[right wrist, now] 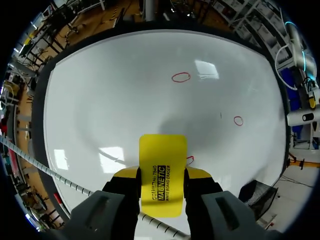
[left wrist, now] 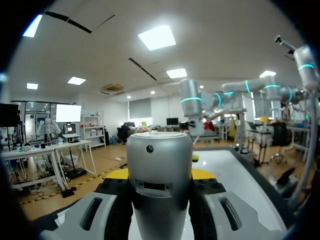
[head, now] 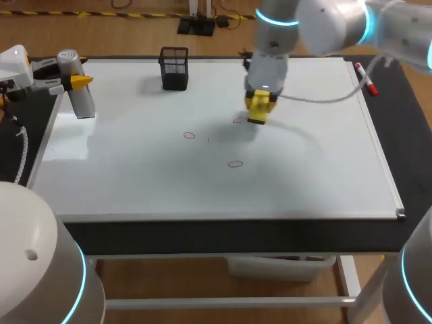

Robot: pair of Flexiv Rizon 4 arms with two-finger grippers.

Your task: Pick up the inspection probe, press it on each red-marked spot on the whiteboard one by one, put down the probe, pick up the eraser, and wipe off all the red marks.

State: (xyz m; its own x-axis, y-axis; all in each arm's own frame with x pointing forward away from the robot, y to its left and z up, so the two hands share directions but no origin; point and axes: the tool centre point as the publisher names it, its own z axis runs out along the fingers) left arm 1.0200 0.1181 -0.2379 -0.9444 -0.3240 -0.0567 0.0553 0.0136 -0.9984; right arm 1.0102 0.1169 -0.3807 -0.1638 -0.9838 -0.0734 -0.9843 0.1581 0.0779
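Right arm (head: 337,27) angles down over whiteboard (head: 135,182), fingers (right wrist: 124,176) pinching yellow eraser (right wrist: 162,170).

Robotics lab, left arm (head: 15,62), right arm (head: 331,23), tabletop whiteboard (head: 135,175)

A whiteboard (head: 135,182) covers the dark table (head: 202,236). A black mesh pen holder (head: 175,68) stands near its far edge. 3 red rings (head: 189,136) are drawn on the robot's side of the holder, slightly to its right. A red marker (head: 366,79) lies far to the holder's right, at the board's edge.
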